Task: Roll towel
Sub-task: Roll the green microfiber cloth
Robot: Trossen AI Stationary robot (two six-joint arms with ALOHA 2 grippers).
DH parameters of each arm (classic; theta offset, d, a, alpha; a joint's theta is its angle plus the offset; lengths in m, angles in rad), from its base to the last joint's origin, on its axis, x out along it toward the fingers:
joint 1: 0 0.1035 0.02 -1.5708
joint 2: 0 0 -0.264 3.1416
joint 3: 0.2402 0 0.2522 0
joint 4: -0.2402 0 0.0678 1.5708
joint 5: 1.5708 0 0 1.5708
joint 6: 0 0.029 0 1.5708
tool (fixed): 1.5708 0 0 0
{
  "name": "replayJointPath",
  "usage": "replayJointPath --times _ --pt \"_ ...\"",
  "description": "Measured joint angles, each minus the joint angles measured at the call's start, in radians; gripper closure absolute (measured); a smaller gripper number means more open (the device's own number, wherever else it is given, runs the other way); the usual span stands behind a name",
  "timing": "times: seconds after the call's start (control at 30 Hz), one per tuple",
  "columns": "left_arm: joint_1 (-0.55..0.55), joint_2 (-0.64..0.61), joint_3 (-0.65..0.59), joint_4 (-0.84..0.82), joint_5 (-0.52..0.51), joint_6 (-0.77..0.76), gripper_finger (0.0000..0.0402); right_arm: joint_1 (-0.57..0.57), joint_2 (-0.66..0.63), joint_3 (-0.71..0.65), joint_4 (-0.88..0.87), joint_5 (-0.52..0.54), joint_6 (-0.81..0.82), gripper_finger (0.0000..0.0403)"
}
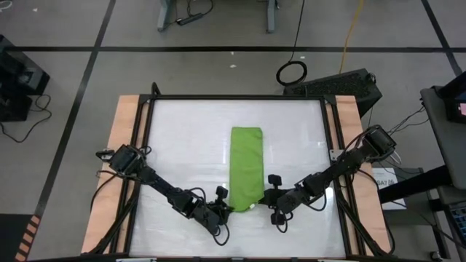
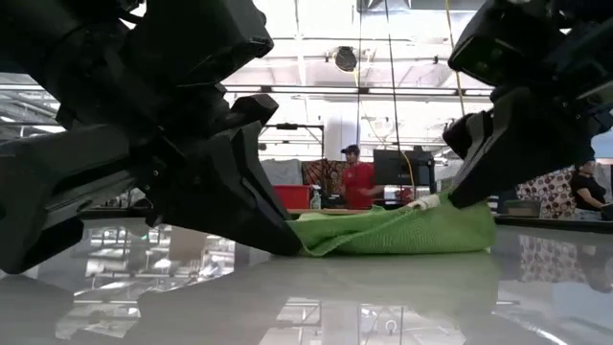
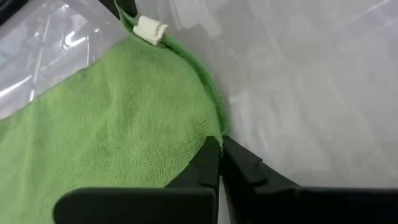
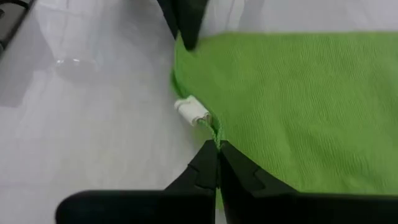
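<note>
Both sets of fingers are pinched onto the near end of the towel (image 1: 245, 169), one at each corner. Left fingers (image 3: 208, 163) are clamped together on the towel's edge at the near left corner, tips meeting with green cloth caught between them. Right fingers (image 4: 212, 167) are likewise clenched on the hem at the near right corner, just beside a small white tag (image 4: 191, 111) sewn into the edge. The same tag shows in the left wrist view, past the far side of that end of the cloth.

High view: left gripper (image 1: 220, 209) and right gripper (image 1: 271, 201) sit low at the towel's near end, nearly facing each other across it. Towel lies folded as a long narrow lime-green strip, running away from the grippers along the middle of the bench (image 1: 182, 138), flat on the glossy white surface.

Low view: near end is bunched up slightly between the two dark grippers, rest lies flat.

Beyond the bench, a person in a red top (image 2: 358, 181) stands in the room, another person (image 2: 586, 190) at the far right edge.
</note>
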Motion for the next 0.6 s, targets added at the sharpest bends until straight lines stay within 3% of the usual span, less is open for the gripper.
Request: replayJointPath --times 0.23,0.6 --pt "0.035 -0.001 -0.002 0.024 0.067 -0.054 0.0396 0.000 0.000 0.000 -0.108 -0.057 0.077 0.0402" --pt "0.170 -0.005 -0.002 0.091 0.361 -0.354 0.0398 -0.003 0.000 0.000 -0.146 -0.129 0.099 0.0402"
